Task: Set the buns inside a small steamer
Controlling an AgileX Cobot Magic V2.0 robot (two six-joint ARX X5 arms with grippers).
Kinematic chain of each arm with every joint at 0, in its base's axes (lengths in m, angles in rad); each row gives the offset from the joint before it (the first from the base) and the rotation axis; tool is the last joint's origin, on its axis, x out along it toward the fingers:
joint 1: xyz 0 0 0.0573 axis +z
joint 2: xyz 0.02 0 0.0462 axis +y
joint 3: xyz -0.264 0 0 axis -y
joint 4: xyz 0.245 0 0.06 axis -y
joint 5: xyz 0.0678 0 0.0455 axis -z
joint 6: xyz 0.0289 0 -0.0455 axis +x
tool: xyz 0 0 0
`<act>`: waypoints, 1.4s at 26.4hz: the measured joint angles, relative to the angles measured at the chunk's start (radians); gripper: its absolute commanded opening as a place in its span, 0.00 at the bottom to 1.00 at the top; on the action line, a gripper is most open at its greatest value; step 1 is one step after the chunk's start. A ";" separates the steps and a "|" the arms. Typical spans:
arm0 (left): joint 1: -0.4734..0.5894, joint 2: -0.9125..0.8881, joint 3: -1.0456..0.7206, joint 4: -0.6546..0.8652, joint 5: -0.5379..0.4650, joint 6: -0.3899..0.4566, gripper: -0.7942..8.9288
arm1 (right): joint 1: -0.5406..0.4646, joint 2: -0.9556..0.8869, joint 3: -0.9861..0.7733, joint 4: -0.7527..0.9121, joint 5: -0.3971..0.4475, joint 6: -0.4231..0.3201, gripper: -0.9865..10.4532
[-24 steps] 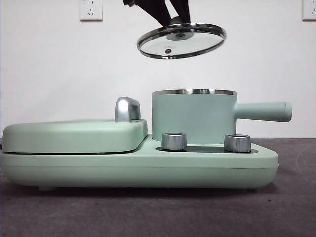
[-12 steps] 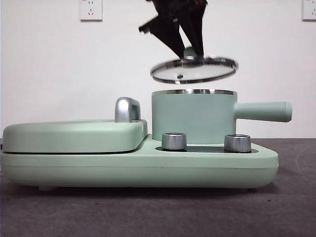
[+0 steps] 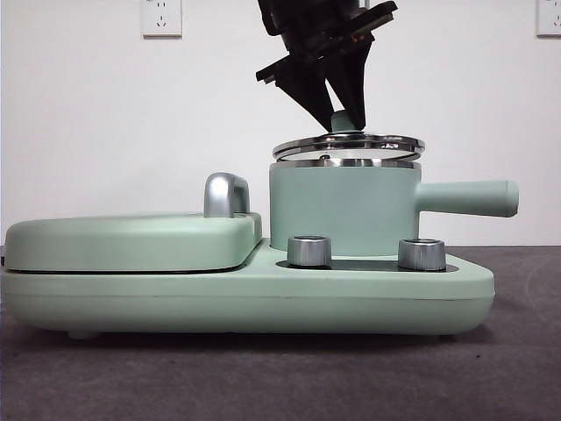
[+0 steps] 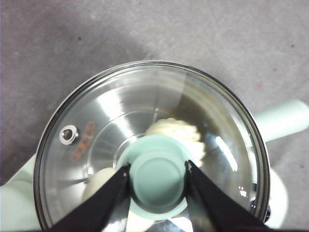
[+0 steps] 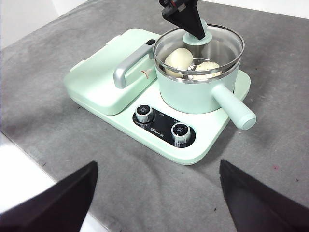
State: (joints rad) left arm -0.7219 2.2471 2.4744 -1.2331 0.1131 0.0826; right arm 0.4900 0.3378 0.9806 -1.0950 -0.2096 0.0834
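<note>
The mint green small steamer (image 3: 342,210) stands on the right of its base; it also shows in the right wrist view (image 5: 193,94). Both buns lie inside it: the smooth one (image 5: 177,59) and the pleated one (image 5: 206,67), also seen through the glass, pleated (image 4: 176,130) and smooth (image 4: 99,181). My left gripper (image 4: 157,166) is shut on the green knob (image 4: 158,186) of the glass lid (image 3: 348,146). It holds the lid slightly tilted, right at the steamer's steel rim. My right gripper (image 5: 158,164) is open and empty, high above the table in front of the appliance.
The flat lidded griddle (image 3: 131,241) with its steel handle (image 3: 226,195) fills the left of the base. Two steel dials (image 3: 308,251) (image 3: 421,253) sit in front of the steamer. Its long handle (image 3: 465,198) sticks out to the right. Grey table surrounds the base.
My left gripper has lowered the lid from well above the steamer down to its rim and shifted it to the right, over the pot.
</note>
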 measured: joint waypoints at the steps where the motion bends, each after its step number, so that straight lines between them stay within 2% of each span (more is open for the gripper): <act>1: 0.000 0.000 0.000 -0.003 -0.007 0.002 0.14 | 0.000 0.000 0.000 0.000 0.000 0.000 0.44; 27: -0.014 0.024 0.008 -0.011 -0.029 0.008 0.13 | 0.000 0.000 0.000 0.000 0.000 0.003 0.44; 29: -0.014 0.024 0.008 -0.011 -0.029 0.008 0.17 | 0.000 0.000 0.000 0.000 0.000 0.004 0.44; 30: -0.014 0.024 0.009 -0.011 -0.029 0.007 0.25 | 0.000 0.000 0.000 0.000 0.000 0.004 0.44; 32: -0.015 0.027 0.011 -0.014 -0.027 0.000 0.48 | 0.000 0.000 0.000 0.000 0.000 0.004 0.44; 33: -0.016 0.028 0.016 -0.018 -0.017 -0.006 0.53 | 0.000 0.000 0.000 0.000 0.000 0.004 0.44; 37: -0.015 0.018 0.020 -0.089 -0.017 -0.025 0.54 | 0.000 0.000 0.000 0.000 0.000 0.004 0.44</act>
State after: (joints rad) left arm -0.7368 2.2646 2.4943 -1.3220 0.0963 0.0578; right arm 0.4900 0.3378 0.9806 -1.0950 -0.2096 0.0872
